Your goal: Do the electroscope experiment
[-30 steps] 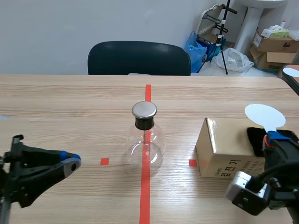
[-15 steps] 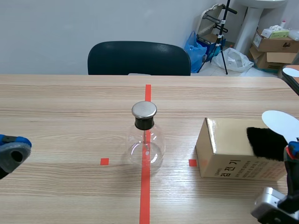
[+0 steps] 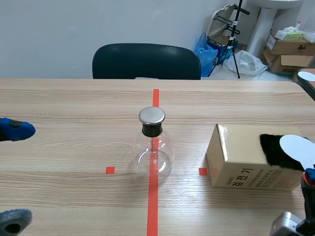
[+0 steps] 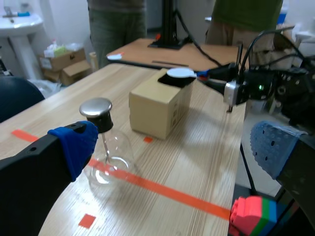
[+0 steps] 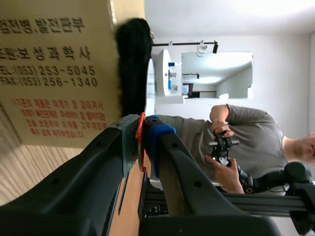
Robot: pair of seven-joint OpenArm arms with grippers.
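Note:
The electroscope [image 3: 153, 147] is a clear glass flask with a black neck and a metal cap [image 3: 151, 116], standing on the red centre tape. In the left wrist view the electroscope [image 4: 105, 155] stands ahead of my left gripper [image 4: 174, 147], whose fingers are spread wide with nothing between them. In the scene view my left gripper [image 3: 15, 174] is open at the table's left edge. At the far right my right gripper [image 3: 308, 177] is shut on the thin orange handle [image 5: 141, 140] of a white disc [image 3: 298, 149]. The disc lies over a black fur pad [image 3: 275, 149] on a cardboard box [image 3: 241, 164].
A dark chair [image 3: 146, 61] stands behind the table's far edge. Boxes and bags [image 3: 288, 46] lie on the floor at the back right. A person [image 5: 246, 142] with a controller shows beyond the right gripper. A coloured block [image 4: 252, 216] sits near the left gripper.
My left gripper drew back to the left and opened, its fingers now far apart. My right gripper moved right and down, drawing the white disc over the fur.

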